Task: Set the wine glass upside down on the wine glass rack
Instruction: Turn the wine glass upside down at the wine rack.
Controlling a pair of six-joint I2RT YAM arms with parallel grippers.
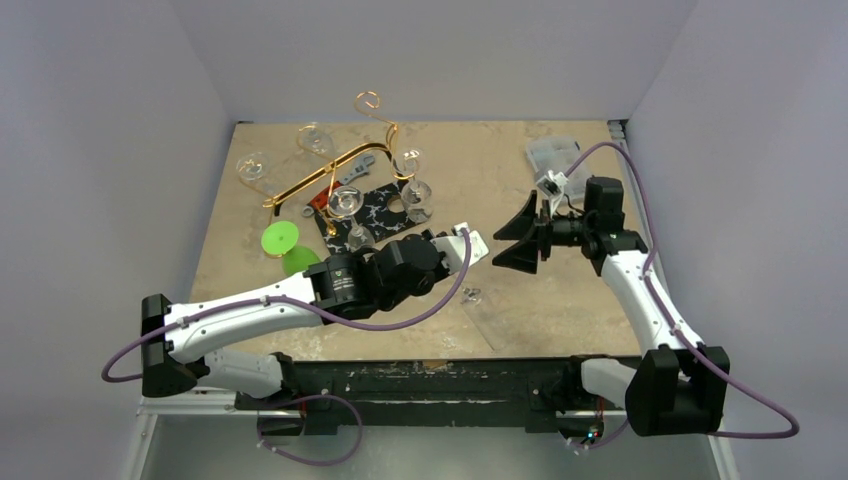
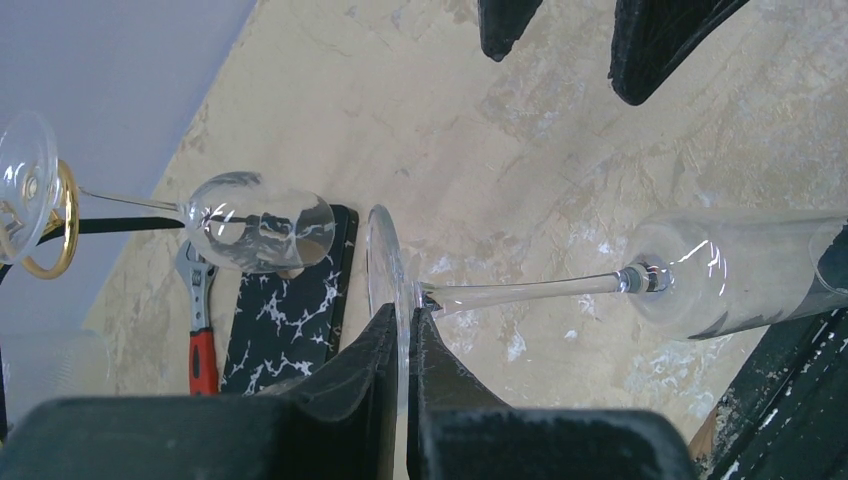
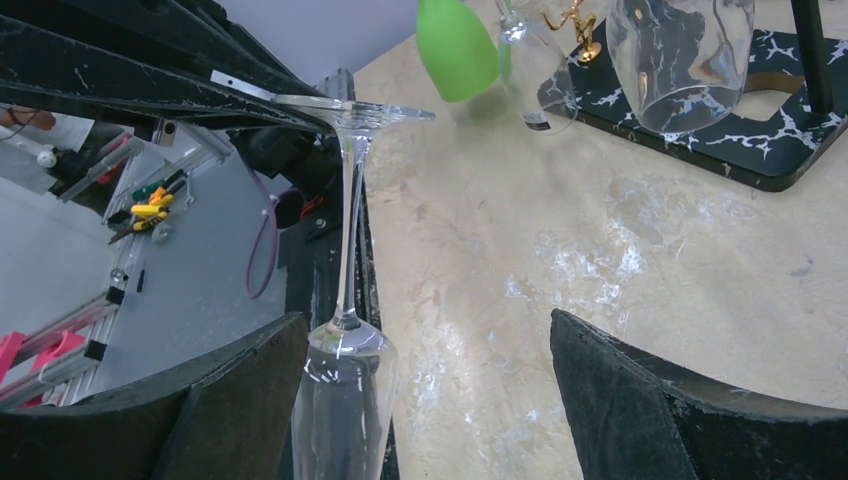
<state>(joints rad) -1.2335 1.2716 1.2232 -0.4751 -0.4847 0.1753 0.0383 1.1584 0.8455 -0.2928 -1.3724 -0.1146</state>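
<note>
**Top view.** The left gripper (image 1: 478, 243) is mid-table, clamped on the foot of the glass (image 1: 470, 294). The glass is well apart from the rack (image 1: 335, 170) at the far left, where other glasses (image 1: 415, 190) hang. The right gripper (image 1: 517, 240) faces it, spread wide.

**Left wrist view.** The jaws are shut on the rim of the foot. Stem and bowl reach away over the table. In my judgement the foot grip keeps the bowl lowermost, as hanging requires.

**Right wrist view.** The foot sits on top and the bowl hangs below, just beside one finger of the right gripper. That gripper holds nothing. It appears to be placed to steady the bowl if needed. Placement on the rack is not yet done.
</note>
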